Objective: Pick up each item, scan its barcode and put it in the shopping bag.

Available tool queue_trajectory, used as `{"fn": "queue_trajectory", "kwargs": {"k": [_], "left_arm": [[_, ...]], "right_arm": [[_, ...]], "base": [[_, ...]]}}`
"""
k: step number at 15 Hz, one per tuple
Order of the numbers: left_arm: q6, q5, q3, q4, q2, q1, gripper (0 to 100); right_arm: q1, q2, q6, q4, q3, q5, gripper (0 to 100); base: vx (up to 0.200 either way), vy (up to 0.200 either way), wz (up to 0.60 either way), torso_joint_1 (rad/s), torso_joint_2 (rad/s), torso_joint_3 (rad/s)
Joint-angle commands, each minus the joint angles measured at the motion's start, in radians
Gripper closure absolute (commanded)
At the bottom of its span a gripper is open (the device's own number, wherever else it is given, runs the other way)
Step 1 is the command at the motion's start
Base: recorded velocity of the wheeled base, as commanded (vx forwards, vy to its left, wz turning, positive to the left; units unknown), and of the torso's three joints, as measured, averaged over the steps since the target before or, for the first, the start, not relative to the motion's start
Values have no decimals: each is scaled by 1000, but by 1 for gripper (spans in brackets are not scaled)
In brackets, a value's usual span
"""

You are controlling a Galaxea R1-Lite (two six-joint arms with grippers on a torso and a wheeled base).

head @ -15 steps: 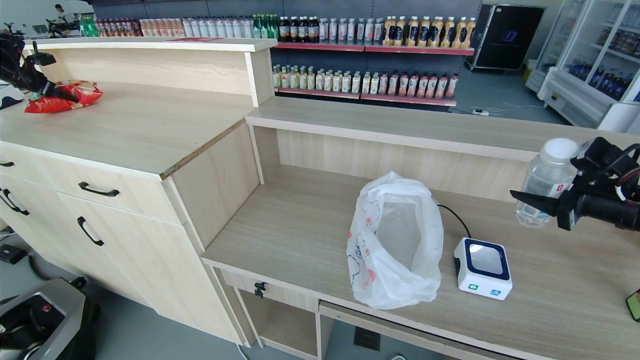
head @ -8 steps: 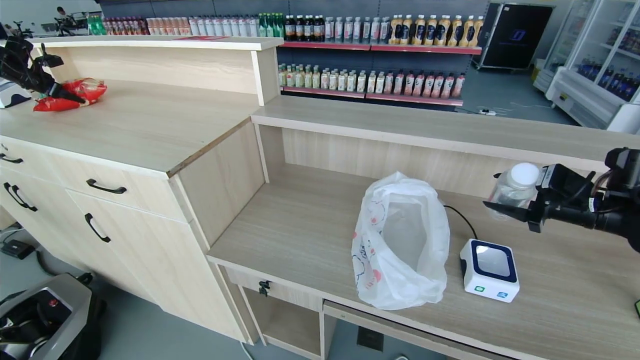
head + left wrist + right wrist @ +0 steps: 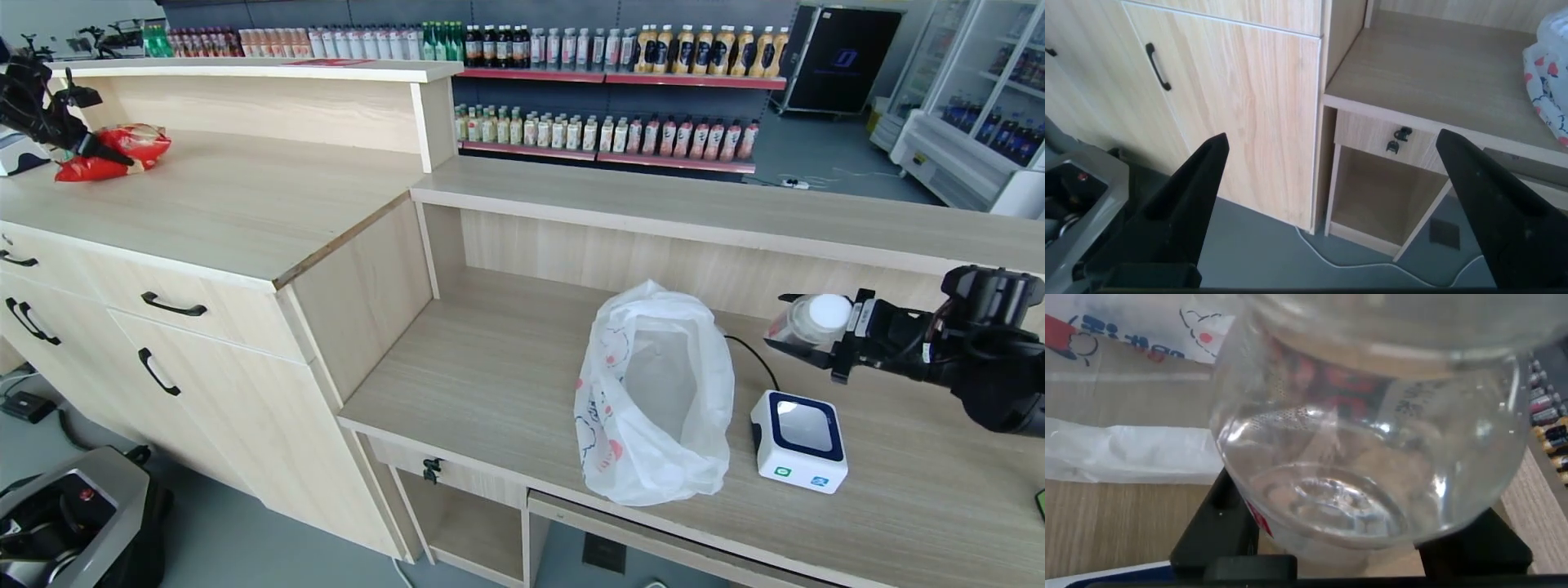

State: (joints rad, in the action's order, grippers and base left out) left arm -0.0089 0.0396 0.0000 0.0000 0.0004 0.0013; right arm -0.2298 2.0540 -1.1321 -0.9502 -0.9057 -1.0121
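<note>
Below and near the right gripper (image 3: 777,320), clenched on a sideways clear bottle (image 3: 816,314): scanner (image 3: 798,439) on counter (image 3: 898,498), shopping bag (image 3: 653,392) beside it; barcode probably needs turning down toward the scanner window, held steady, before bagging.

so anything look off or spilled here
Nothing spilled or damaged. The bottle is tipped sideways, cap on, but the right gripper holds it near the scanner. The shopping bag slumps open beside that.
</note>
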Motion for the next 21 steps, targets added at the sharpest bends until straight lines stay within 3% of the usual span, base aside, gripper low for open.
{"fn": "queue_trajectory", "kwargs": {"k": [1, 5, 21], "left_arm": [[0, 0, 0, 0, 0, 0, 0], [0, 0, 0, 0, 0, 0, 0], [0, 0, 0, 0, 0, 0, 0]], "right_arm": [[7, 78, -1, -48, -4, -11, 100], [12, 130, -9, -74, -4, -59, 100], [21, 199, -69, -78, -76, -56, 100]], "base": [[0, 0, 0, 0, 0, 0], [0, 0, 0, 0, 0, 0], [0, 0, 0, 0, 0, 0]]}}
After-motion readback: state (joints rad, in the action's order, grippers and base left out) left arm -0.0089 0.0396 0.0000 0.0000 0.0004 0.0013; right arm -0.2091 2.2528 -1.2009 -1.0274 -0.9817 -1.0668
